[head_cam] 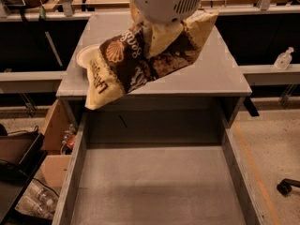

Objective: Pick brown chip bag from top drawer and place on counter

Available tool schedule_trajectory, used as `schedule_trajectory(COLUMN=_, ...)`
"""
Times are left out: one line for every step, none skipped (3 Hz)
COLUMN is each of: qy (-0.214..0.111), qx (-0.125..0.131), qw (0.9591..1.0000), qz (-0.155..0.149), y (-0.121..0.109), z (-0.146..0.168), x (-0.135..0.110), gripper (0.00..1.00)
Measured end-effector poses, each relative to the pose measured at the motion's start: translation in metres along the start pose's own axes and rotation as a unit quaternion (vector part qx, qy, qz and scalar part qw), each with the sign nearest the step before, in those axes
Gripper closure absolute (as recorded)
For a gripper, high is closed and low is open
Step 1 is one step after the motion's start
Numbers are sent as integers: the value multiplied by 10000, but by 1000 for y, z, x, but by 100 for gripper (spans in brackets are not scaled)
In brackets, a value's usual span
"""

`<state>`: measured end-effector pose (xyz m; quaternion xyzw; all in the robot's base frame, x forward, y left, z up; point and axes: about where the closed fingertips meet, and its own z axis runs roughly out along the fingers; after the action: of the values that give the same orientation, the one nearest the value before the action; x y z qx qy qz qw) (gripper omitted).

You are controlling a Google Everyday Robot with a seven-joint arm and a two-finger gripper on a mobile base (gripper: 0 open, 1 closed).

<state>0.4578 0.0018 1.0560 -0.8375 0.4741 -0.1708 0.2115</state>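
Smooth plastic claw (158, 34) above matte counter (220, 74) grips crinkly, glossy brown chip bag (136, 67).

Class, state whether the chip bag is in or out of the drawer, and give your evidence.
Out. The chip bag hangs tilted from the gripper, above the front edge of the counter, well clear of the drawer.

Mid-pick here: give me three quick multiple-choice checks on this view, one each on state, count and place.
1. The drawer is: A open; B shut; C removed.
2. Bowls on the counter: A none; B one; C three.
3. The bag is: A on the drawer floor; B held by the tool at top centre, above the counter's front edge; C in a bowl.
Answers: A, its floor shows; B, one white bowl at left; B, it hangs clear of every surface.
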Motion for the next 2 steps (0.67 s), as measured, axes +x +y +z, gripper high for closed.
schedule_trajectory(qy=16, qx=79, qw=10000, qz=-26, y=-1, z=-8, x=-4, gripper=100)
schedule_trajectory(qy=17, qx=430, qw=9990, qz=153, y=-13, z=-17, x=23, gripper=100)
